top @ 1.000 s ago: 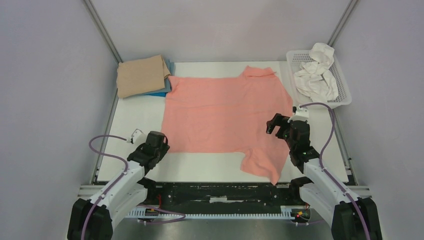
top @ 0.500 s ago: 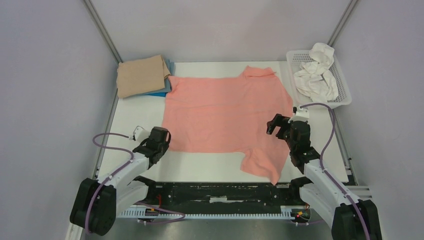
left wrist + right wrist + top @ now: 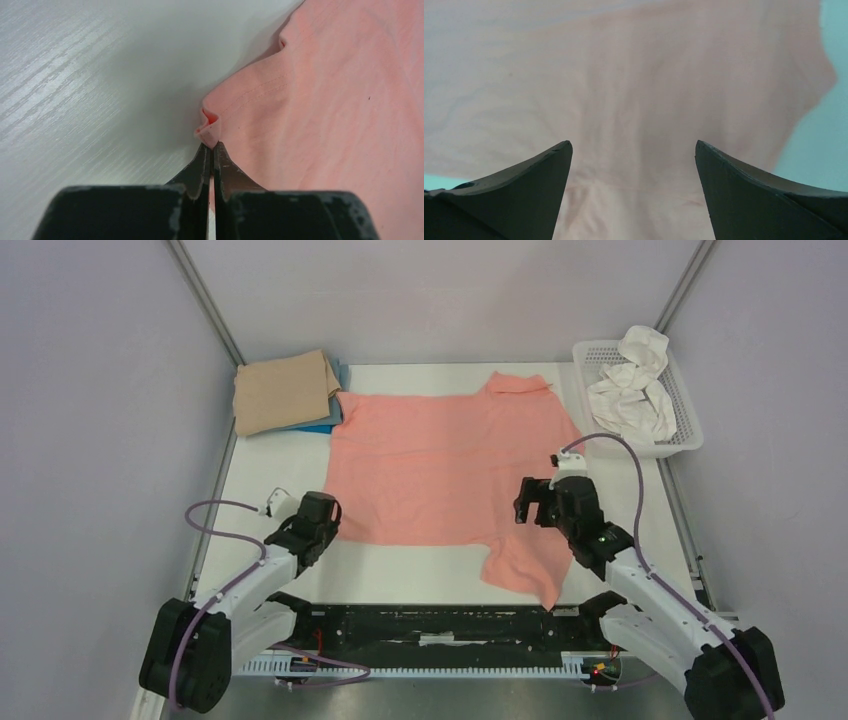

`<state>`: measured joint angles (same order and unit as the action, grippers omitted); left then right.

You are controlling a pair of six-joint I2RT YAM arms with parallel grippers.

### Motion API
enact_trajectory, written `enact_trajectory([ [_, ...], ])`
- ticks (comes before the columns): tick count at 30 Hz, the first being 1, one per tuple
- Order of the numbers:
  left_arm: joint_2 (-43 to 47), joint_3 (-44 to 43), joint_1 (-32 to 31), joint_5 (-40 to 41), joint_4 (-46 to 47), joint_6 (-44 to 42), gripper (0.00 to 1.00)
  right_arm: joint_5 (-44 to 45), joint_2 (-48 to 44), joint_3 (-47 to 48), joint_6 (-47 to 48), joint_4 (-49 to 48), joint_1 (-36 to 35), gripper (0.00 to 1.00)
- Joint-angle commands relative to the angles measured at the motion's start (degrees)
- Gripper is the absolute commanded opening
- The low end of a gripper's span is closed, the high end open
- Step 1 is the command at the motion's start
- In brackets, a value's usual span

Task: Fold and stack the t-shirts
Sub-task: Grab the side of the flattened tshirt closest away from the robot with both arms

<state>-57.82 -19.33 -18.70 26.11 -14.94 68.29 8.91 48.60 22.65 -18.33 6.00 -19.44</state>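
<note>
Salmon-pink t-shirt (image 3: pixel 450 465) lies spread mostly flat across the middle of the white table (image 3: pixel 270 470), with its collar end toward the right. One sleeve bunches at the near right and reaches the table's near edge. A corner of the bottom hem, at the far left, sits just beside the folded stack. The stack is in the far-left corner: tan t-shirt (image 3: pixel 283 390) folded on top of blue t-shirt (image 3: pixel 325 420), only a blue strip showing along its right and near edges. Left end effector (image 3: pixel 326 525) is low at the pink shirt's near-left corner. In the left wrist view the left end effector (image 3: pixel 212 147) has its fingers pressed together, clamped on a small puckered fold of the hem, with bare table to the left of it. Right end effector (image 3: pixel 528 505) hangs over the shirt's near-right part, above the sleeve. In the right wrist view the right end effector (image 3: pixel 634 145) has its fingers spread wide apart, nothing between them, pink cloth blurred below. White mesh basket (image 3: pixel 690 430) is at the far right corner of the table, crumpled white cloths (image 3: pixel 630 390) in it.
</note>
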Motion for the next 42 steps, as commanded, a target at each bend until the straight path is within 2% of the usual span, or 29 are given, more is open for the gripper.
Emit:
enact_trajectory([
  [1, 2.45, -0.81, 0.16, 2.59, -2.81, -2.93, 0.02, 4.33, 2.22, 7.79, -0.22, 13.21, -10.1, 0.95],
  [3, 4.18, -0.37, 0.16, 2.7, -2.83, -3.34, 0.02, 2.63, 2.38, 7.75, -1.38, 16.91, -12.79, 0.98],
  [8, 6.97, 0.35, 0.14, 3.51, -4.46, -3.15, 0.02, -4.64, 2.17, 5.96, -0.57, 28.45, -18.91, 0.96],
  [11, 7.64, 0.17, 0.2, 3.01, -4.48, -4.52, 0.02, -0.88, 0.05, 6.46, -4.71, 36.78, -22.96, 0.96],
  [15, 7.42, 0.02, 0.2, 2.37, -4.13, -5.26, 0.02, -2.09, -4.76, 3.9, -9.9, 38.69, -24.84, 0.91],
  [21, 5.78, -0.11, 0.18, 1.84, -3.67, -5.59, 0.02, -3.88, -2.44, 0.79, -11.15, 35.66, -27.72, 0.73],
  [26, 5.21, -0.53, 0.2, 1.93, -3.79, -5.46, 0.02, 1.18, 2.95, 0.02, -11.97, 35.69, -30.84, 0.57],
  [30, 5.39, -0.8, 0.18, 1.36, -4.89, -4.89, 0.02, 5.23, 6.67, -0.25, -13.53, 35.53, -31.83, 0.28],
  [32, 6.21, -1.3, 0.15, 1.1, -6.46, -4.59, 0.02, 5.62, 6.51, 0.89, -13.62, 36.77, -32.33, 0.18],
  [35, 8.78, -1.24, 0.16, 0.3, -8.28, -4.41, 0.02, 2.51, 5.15, 1.91, -12.42, 38.1, -33.07, 0.09],
  [42, 20.66, -0.74, 0.16, 0.79, -20.51, -2.94, 0.02, -5.03, -0.36, 3.0, -11.41, 45.23, -37.54, 0.03],
])
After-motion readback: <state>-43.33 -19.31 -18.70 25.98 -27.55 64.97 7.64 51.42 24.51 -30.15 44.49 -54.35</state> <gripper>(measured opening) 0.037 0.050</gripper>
